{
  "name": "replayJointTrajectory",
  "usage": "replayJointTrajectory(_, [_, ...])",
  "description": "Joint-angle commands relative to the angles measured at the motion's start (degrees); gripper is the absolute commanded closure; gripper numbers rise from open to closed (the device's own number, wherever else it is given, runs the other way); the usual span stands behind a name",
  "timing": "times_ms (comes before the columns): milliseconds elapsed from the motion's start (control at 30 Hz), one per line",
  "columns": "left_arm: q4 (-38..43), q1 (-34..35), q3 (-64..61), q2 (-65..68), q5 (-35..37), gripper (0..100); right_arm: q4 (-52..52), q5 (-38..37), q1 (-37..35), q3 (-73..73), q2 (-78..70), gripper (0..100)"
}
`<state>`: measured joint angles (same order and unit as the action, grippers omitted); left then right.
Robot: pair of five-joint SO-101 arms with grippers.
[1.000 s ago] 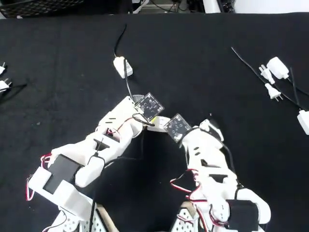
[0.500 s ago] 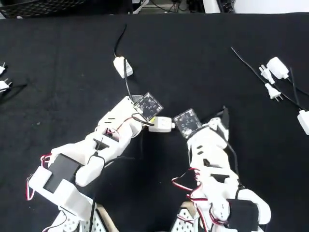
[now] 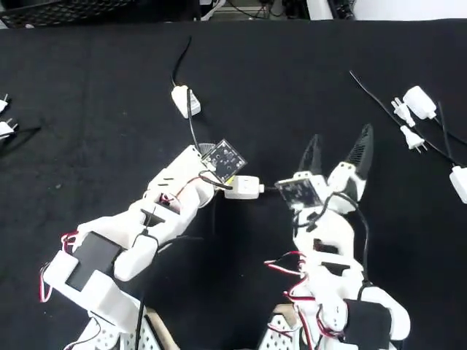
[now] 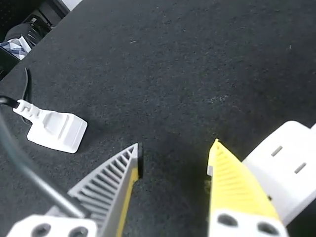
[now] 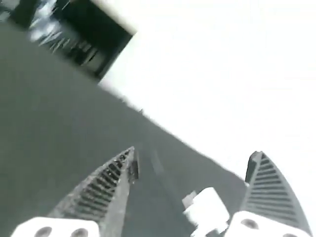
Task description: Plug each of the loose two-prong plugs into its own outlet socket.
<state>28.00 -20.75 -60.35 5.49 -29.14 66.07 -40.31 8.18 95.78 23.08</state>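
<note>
A white outlet socket (image 3: 245,187) lies mid-table between the two arms. In the left wrist view the socket (image 4: 289,163) shows two slots and sits just outside the yellow finger (image 4: 232,185) of my left gripper (image 4: 175,145), which is open with bare black cloth between its fingers. My right gripper (image 3: 340,135) is lifted off the table to the right of the socket, its black fingers spread wide and holding nothing; it is open in its own view too (image 5: 194,151). Another white outlet socket with a plug (image 3: 185,100) on a black cable in it lies beyond the left arm, also in the left wrist view (image 4: 55,130).
Several loose white plugs (image 3: 413,109) with black cables lie at the far right, and another white piece (image 3: 460,182) sits at the right edge. Two small plugs (image 3: 4,117) sit at the left edge. The table is covered in black cloth.
The right arm has drawn away from the socket, risen and swung right, and its spread fingers now show. The left arm and socket have stayed put.
</note>
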Motion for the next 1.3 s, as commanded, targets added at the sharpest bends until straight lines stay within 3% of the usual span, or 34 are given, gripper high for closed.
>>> replayJointTrajectory(0, [0.44, 0.04, -0.31, 0.18, -0.79, 76, 8.18, 0.62, 2.81, -0.04, 1.19, 65.8])
replayJointTrajectory(200, [0.44, 0.04, -0.31, 0.18, -0.79, 76, 18.46, 0.62, 11.69, -0.57, 1.19, 65.8])
replayJointTrajectory(367, [0.44, 0.13, -0.31, 0.18, -0.79, 76, 18.11, 0.53, 22.07, -4.18, 0.66, 66.2])
replayJointTrajectory(500, [0.44, 0.4, -0.13, 0.18, -0.79, 76, 4.75, 0.53, 29.45, -9.63, 0.66, 66.2])
replayJointTrajectory(667, [0.44, 2.07, 0.22, -0.62, -0.7, 76, -23.82, 4.13, 36.22, -24.04, 0.66, 66.2])
replayJointTrajectory(900, [0.26, 2.33, -0.4, -2.73, -0.44, 76, -58.46, 15.03, 34.64, -44.62, 0.66, 66.2])
replayJointTrajectory(1067, [0.26, 2.42, -0.4, -2.73, -0.62, 76, -65.05, 16.88, 30.42, -47.43, 0.66, 66.2])
replayJointTrajectory(1267, [0.35, 3.12, -0.31, -2.73, -0.7, 76, -65.32, 28.48, 29.71, -47.6, 0.57, 66.2])
